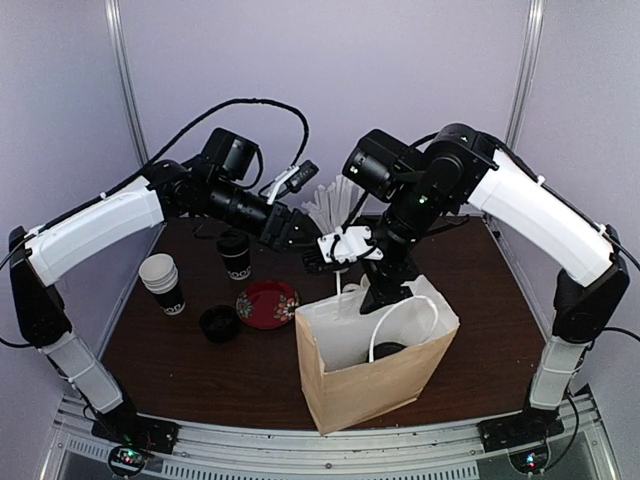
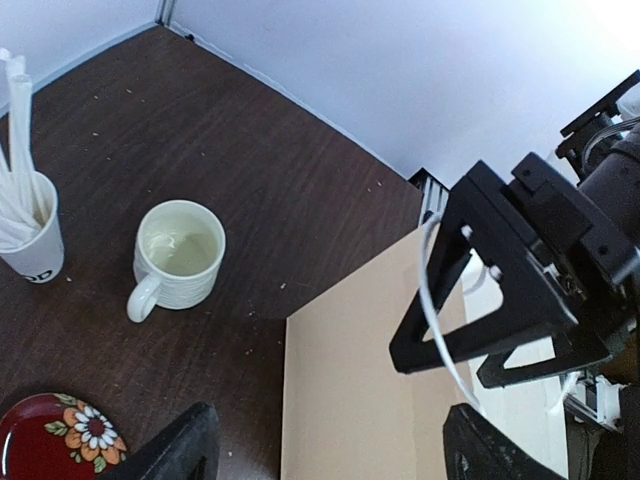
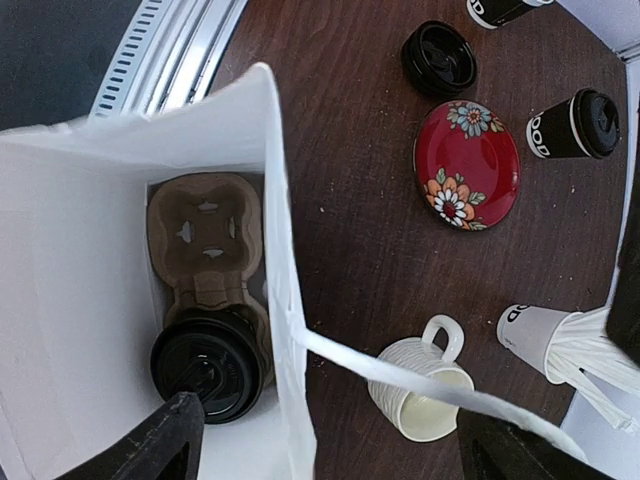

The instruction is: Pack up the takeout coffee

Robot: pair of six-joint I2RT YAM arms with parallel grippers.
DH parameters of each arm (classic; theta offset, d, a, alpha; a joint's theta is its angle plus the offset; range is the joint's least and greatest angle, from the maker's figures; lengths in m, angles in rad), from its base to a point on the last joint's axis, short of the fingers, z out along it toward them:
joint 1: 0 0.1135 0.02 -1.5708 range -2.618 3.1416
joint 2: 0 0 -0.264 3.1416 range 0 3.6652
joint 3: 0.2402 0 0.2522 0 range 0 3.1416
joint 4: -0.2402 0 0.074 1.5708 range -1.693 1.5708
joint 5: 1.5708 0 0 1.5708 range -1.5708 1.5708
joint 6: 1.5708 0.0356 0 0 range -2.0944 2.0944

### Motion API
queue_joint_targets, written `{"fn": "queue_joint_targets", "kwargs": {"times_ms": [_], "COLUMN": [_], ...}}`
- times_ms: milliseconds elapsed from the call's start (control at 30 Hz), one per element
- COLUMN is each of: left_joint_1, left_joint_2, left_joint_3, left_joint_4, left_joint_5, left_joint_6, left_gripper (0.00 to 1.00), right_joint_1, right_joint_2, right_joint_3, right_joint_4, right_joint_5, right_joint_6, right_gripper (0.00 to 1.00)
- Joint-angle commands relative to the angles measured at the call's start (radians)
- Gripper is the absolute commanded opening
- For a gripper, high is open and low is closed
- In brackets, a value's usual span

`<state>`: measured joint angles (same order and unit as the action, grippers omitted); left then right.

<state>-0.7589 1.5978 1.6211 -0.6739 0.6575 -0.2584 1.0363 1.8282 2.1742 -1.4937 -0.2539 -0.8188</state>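
While one small paper cup with a black plastic lid [image 3: 208, 365] sits packed in the brown cardboard cup holder [image 3: 205, 225] at the bottom of the tall brown paper bag [image 1: 370, 390], a second lidded cup [image 1: 235, 253] stands out on the dark wooden table [image 1: 250, 390] — that is likely the next one to go in. It stands straight up, lid on top, so its long way runs up and down. The left claw [image 1: 308, 250] is released, its two fingers [image 2: 180, 450] spread wide with nothing between them, and it hangs near the bag's far edge. The second lidded cup lies to the left of that claw, under the left arm, so the left arm is the nearer one; it would need to pull back toward its own side and drop down. The right claw [image 1: 385, 290] is over the bag's mouth with its fingers spread too. The bag's white loop handle [image 3: 430, 385] runs across between them, and I cannot tell if it touches them. Only the right wrist view looks down into the bag and shows the packed cup in its slot, with an empty slot beside it. The left wrist view misses both cups — it shows the cream ribbed mug [image 2: 178, 255], the white cup of straws [image 2: 25, 235] and the bag's outer wall.
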Motion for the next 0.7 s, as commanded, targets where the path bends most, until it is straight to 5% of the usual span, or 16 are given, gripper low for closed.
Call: {"fn": "queue_joint_targets", "kwargs": {"times_ms": [0, 667], "left_joint_1": [-0.032, -0.066], "left_joint_2": [0.055, 0.064], "left_joint_3": [0.049, 0.031], "left_joint_4": [0.072, 0.216], "left_joint_5": [0.028, 0.114], "left_joint_6": [-0.051, -0.180], "left_gripper": [0.80, 0.73], "right_joint_1": [-0.005, -0.048], "right_joint_2": [-0.035, -0.120], "right_joint_3": [-0.008, 0.136], "right_joint_4": [-0.041, -0.241], "right_joint_5": [-0.041, -0.196], "right_joint_6": [-0.022, -0.127], "right_gripper": [0.91, 0.86]}}
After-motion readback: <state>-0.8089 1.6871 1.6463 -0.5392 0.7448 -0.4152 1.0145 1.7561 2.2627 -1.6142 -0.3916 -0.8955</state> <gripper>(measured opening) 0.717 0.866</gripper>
